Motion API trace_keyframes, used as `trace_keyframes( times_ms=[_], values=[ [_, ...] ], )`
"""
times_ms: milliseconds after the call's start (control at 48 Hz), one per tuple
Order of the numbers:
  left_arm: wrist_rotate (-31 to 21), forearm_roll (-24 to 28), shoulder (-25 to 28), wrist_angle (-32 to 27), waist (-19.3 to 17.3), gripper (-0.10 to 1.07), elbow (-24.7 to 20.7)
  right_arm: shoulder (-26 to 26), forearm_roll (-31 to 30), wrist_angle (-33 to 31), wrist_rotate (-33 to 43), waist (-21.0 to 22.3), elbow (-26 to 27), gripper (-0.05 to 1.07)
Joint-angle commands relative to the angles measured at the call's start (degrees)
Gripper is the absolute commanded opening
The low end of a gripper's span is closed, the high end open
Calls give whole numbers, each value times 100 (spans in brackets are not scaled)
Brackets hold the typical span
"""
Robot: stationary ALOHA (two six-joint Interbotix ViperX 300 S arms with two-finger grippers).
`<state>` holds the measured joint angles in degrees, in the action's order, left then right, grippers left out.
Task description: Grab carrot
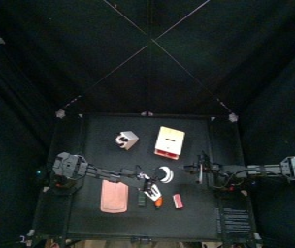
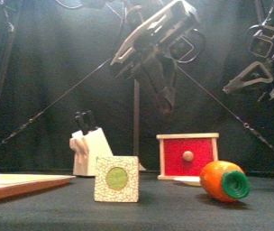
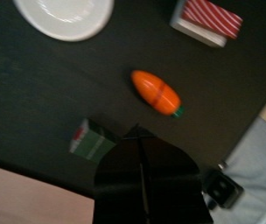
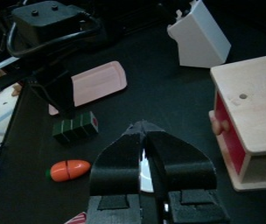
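Black table (image 1: 105,131), carrot (image 3: 156,92) on open surface, left tool (image 3: 142,144) shut above

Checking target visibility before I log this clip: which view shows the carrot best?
The left wrist view: the carrot lies whole and unobstructed on the dark table. The front view shows it end-on, the right wrist view small and near the edge, and the top view only as a small orange shape.

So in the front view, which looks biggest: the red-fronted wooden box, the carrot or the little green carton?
1. Red-fronted wooden box.
2. Green carton, slightly bigger than the
3. carrot.
The box stands farther back, so it really is the largest.
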<state>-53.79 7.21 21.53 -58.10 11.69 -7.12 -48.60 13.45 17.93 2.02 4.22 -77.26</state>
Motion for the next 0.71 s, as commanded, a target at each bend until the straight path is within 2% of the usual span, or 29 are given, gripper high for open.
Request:
trace_keyframes(
  times_ms=[0, 438, 542, 688],
  values=[
    [-149, 62, -9, 18, 88, 16, -281, 18, 9, -26, 0, 9, 53, 3],
    [-782, -18, 466, 835, 79, 82, -299, 18, 18, -475, -9, 123, 44, 3],
    [-1002, -70, 562, 949, 79, 89, -308, 18, 18, -510, 0, 193, 26, 3],
    [-1213, -70, 686, 1028, 70, 91, -272, 18, 18, -519, 0, 255, 18, 3]
  ],
)
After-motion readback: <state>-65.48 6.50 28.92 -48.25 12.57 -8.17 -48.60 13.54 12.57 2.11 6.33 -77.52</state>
